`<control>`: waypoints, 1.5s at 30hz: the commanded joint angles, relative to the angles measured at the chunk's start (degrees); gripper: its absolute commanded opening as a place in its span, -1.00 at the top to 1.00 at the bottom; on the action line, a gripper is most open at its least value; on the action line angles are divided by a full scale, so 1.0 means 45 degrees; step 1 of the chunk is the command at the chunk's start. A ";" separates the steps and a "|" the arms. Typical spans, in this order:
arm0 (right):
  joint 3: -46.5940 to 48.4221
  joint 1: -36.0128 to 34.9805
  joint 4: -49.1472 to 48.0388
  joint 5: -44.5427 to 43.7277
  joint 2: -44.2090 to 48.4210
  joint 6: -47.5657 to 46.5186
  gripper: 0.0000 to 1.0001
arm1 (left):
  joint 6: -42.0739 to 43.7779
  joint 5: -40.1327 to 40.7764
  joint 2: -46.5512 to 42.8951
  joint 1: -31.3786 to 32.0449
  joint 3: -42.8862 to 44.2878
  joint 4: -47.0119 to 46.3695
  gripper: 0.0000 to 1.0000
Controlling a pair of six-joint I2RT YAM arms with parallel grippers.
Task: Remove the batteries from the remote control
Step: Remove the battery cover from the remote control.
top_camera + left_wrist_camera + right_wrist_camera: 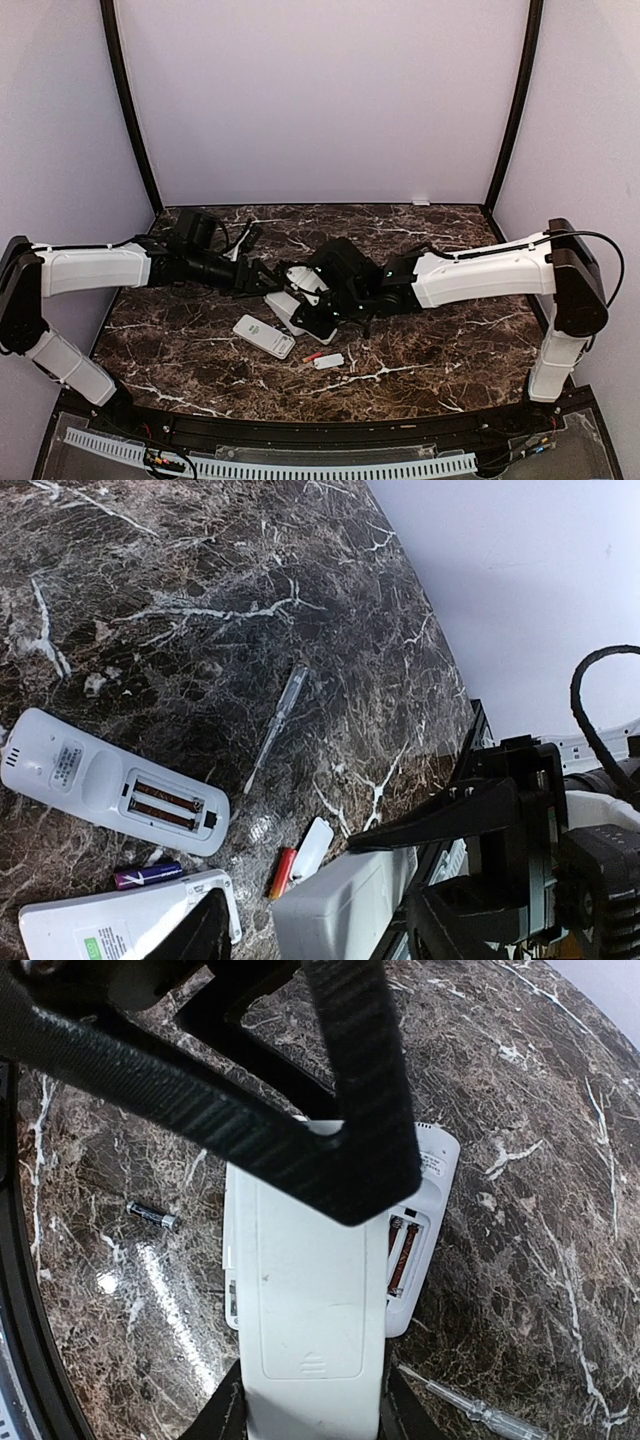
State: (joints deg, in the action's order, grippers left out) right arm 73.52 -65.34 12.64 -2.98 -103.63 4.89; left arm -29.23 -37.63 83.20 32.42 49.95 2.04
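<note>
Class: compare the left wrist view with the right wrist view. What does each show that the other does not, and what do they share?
Only the left wrist view: a red battery beside a small white cover. Only the right wrist view: the closed battery cover on the back of the held remote. Both: that remote, a remote with an open battery compartment, a screwdriver and the marble table.

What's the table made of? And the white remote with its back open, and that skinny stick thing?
Table: looks like polished stone, maybe marble or just a print of it; it is dark brown with white veins and shiny glare.
Remote: smooth white plastic with a dull, moulded look.
The stick is a screwdriver: see-through plastic handle and a thin grey shaft that looks like metal.
</note>
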 commanded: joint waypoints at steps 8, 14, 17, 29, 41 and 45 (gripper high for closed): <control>0.0728 -0.0397 0.0371 -0.1178 -0.0418 -0.0586 0.76 | 0.0806 -0.1356 0.0544 0.0078 0.0366 0.0961 0.07; 0.0733 -0.0579 0.0418 -0.1360 -0.0361 -0.0795 0.78 | 0.1107 -0.1053 0.0670 0.0080 0.0440 0.1342 0.34; 0.0637 -0.0666 0.0440 -0.1520 -0.0286 -0.0906 0.80 | 0.1110 -0.0653 0.0560 0.0080 0.0425 0.1389 0.45; 0.0044 -0.0958 0.0295 -0.2583 0.0264 -0.1007 0.81 | 0.1220 0.0650 0.0375 0.0063 0.0358 0.2069 0.68; -0.0438 -0.1016 0.0344 -0.3048 0.0633 -0.1437 0.83 | 0.1398 0.1023 -0.0330 -0.0587 0.0023 0.2671 0.66; -0.0342 -0.1042 0.0313 -0.3106 0.0506 -0.1502 0.84 | 0.1355 0.0249 -0.0386 -0.0642 -0.0012 0.2312 0.60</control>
State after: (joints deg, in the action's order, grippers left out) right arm 72.71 -69.45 10.74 -14.50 -104.22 -1.65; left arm -25.58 -40.69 82.61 31.90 51.29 9.30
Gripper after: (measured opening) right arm 0.339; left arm 0.233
